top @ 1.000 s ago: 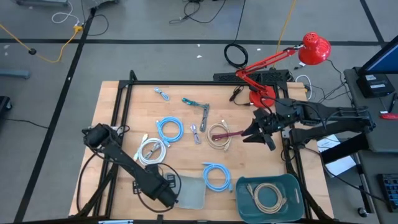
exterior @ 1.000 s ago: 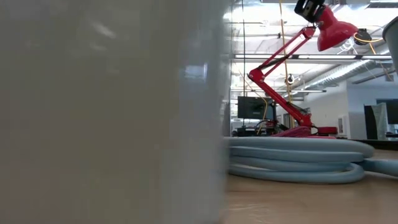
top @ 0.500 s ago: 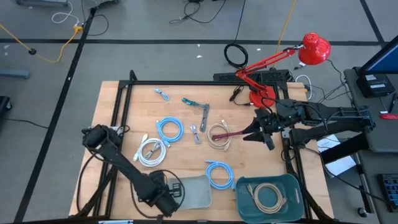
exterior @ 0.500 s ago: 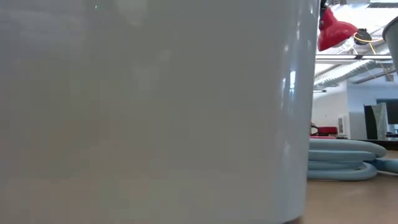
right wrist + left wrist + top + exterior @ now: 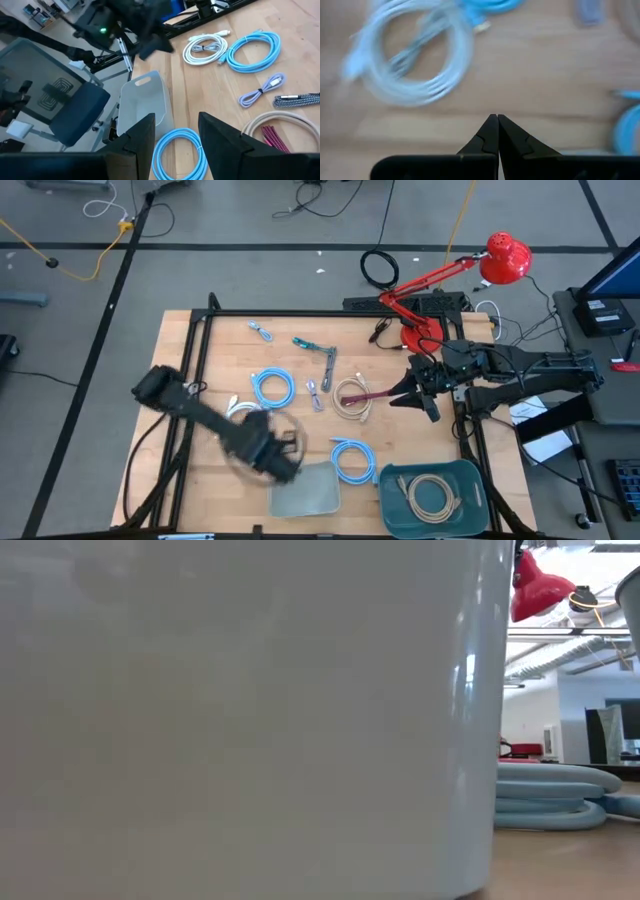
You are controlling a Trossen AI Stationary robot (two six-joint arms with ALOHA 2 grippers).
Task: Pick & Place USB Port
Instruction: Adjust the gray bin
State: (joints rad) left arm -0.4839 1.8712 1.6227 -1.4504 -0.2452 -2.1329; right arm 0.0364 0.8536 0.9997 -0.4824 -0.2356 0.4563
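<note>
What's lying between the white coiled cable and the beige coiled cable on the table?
In the high view, a light blue coil lies between the white coil and beige coil.

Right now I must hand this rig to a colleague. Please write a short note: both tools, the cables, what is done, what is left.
Left tool: shut, empty, above the white cable.
Right tool: half open, by the beige cable at the table's right side; whether it grips it is unclear.
Done: one beige cable lies in the teal bin; the grey bin beside it looks empty.
Left: blue, white and small cables on the table.
</note>
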